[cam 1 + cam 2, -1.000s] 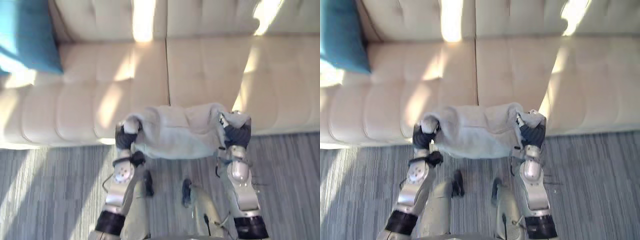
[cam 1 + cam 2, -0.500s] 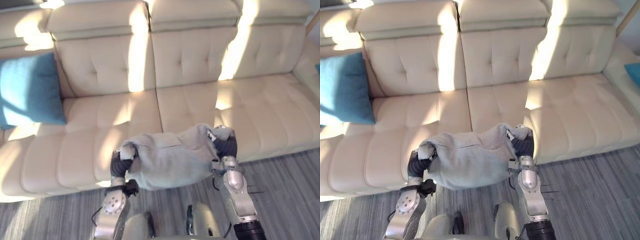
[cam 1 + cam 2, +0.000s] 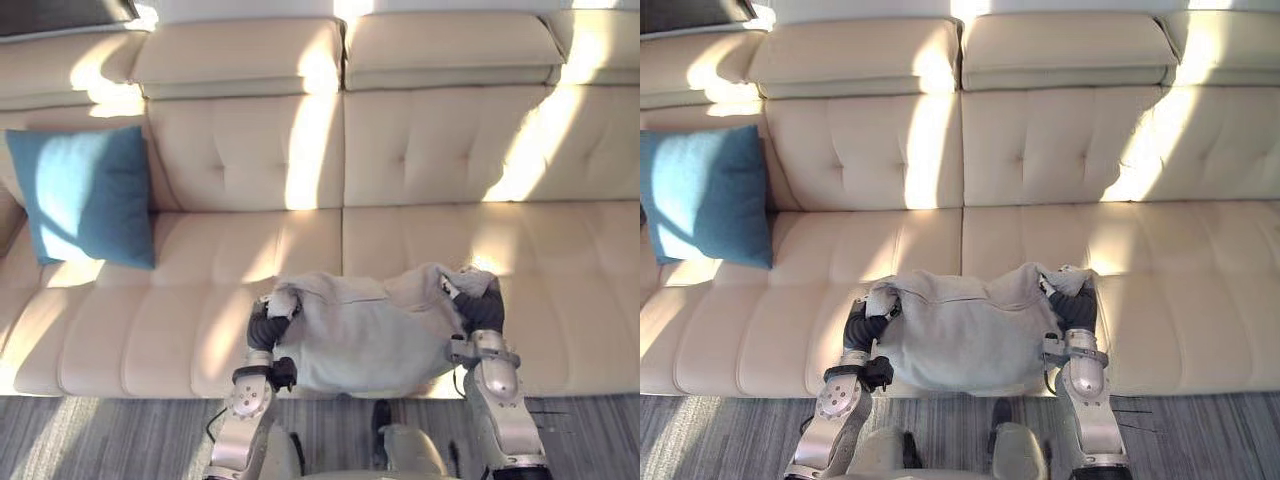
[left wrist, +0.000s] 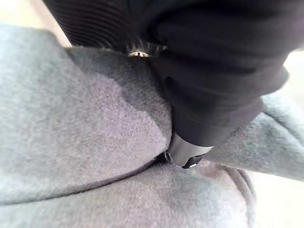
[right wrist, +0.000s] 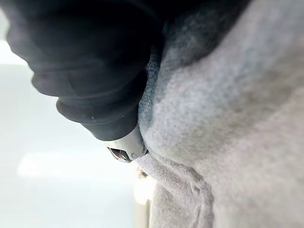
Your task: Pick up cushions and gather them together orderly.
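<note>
A grey cushion [image 3: 370,335] hangs between my two hands in front of the cream sofa's seat edge. My left hand [image 3: 266,328] grips its left end and my right hand [image 3: 482,312] its right end, and the cloth bunches up over both. In the left wrist view the left hand [image 4: 209,71] presses a fingertip into a fold of the grey cushion [image 4: 71,133]. In the right wrist view the right hand [image 5: 95,61] digs into the cushion [image 5: 228,123] the same way. A blue cushion [image 3: 88,195] leans upright against the sofa back at the far left.
The cream tufted sofa [image 3: 420,160] spans the whole width, with bare seats to the right of the blue cushion. Grey striped carpet [image 3: 100,440] runs along its front edge.
The camera has tilted up and now takes in the sofa's back and headrests. Both hands have kept hold of the grey cushion and kept it at the seat front.
</note>
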Motion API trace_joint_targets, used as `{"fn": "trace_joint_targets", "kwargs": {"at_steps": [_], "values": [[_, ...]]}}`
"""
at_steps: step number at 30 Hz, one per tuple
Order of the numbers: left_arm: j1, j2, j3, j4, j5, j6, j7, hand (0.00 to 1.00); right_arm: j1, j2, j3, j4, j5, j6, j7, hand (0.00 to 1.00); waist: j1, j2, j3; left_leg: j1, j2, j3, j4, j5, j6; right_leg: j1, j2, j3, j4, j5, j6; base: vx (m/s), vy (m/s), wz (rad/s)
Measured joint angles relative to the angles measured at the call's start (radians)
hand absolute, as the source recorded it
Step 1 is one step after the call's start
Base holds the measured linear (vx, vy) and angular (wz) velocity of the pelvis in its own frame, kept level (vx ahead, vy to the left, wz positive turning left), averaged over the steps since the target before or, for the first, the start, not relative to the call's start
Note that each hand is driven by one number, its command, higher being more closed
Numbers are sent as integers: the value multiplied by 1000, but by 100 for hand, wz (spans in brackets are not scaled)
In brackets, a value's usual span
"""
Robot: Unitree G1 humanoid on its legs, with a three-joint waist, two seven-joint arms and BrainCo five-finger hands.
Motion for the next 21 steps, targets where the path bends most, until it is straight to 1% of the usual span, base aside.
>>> {"fn": "trace_joint_targets", "kwargs": {"at_steps": [1,2,3,4,5,7,8,12,13,15,16,17,18,19,21], "values": [[1,-3,-2,0,0,1,0,100,-2,-1,-1,-2,-3,-8,-3,100,0,5,-2,1,-2,0,-75,18,-6,-4,0,-3,0,2,4,129,186,-16],[2,-10,-14,0,2,1,0,100,-18,0,-16,-7,-5,-9,-7,100,1,34,-8,1,6,-12,-233,179,11,-6,20,7,0,-4,28,71,146,-22],[1,-9,-18,1,2,1,0,100,-21,3,-25,-3,-5,-8,-9,100,4,40,-11,2,11,-20,-246,158,-3,-6,26,16,1,-14,42,96,224,-11],[-15,3,-20,4,11,3,-2,100,-22,30,-43,5,-5,-6,-15,100,-2,24,-11,7,-9,-27,-272,149,1,-17,12,21,6,-17,56,68,170,7],[-28,13,-20,4,12,3,-4,100,-23,55,-46,5,-6,-6,-18,100,-4,8,-12,8,-38,-18,-297,160,18,-37,-12,38,14,-13,62,81,210,13],[-39,25,-16,3,12,3,-2,100,-42,75,-42,9,-7,-6,-19,100,0,4,-12,9,-59,11,-296,161,18,-53,-36,72,24,-13,63,39,212,-17],[-42,26,-7,3,13,2,2,100,-63,78,-33,21,-8,-6,-20,100,1,4,-11,15,-68,29,-298,161,19,-61,-42,99,23,-7,72,11,186,-36],[-79,50,-4,3,31,2,7,100,-135,76,-18,86,-8,-5,-24,100,1,1,-9,25,-71,58,-305,154,29,-73,-42,142,18,-4,77,-46,43,-29],[-106,55,12,3,39,2,11,100,-175,72,-12,104,-7,-5,-25,100,1,-6,-4,26,-72,66,-312,154,29,-82,-36,154,13,1,85,-84,-12,-29],[-145,62,31,4,41,2,34,100,-241,66,17,134,-8,-5,-35,100,-1,-13,0,21,-65,75,-314,154,29,-94,-27,167,2,11,97,-109,-36,-32],[-190,65,38,7,41,2,62,100,-308,55,41,154,-8,-6,-47,100,-4,-14,12,16,-58,84,-315,154,29,-105,-18,181,2,21,94,-114,-53,-25],[-211,68,38,10,41,2,76,100,-336,49,47,164,-8,-6,-52,100,-3,-13,19,14,-53,88,-314,154,29,-107,-15,184,0,26,95,-145,-52,-24],[-287,86,39,34,43,2,106,100,-420,26,56,194,-8,-7,-71,100,-3,-15,30,-5,-51,89,-314,159,31,-123,-10,191,-8,39,94,-100,-22,-11],[-319,93,40,46,44,2,119,100,-453,18,56,206,-8,-7,-76,100,-3,-16,31,-16,-50,88,-315,164,34,-134,-8,193,-10,46,93,-146,-23,-4],[-476,125,58,107,47,2,164,100,-606,-23,59,254,-11,-8,-102,100,-3,-16,70,-61,-50,80,-319,191,41,-172,-7,191,-18,73,92,-123,-19,6]]}}
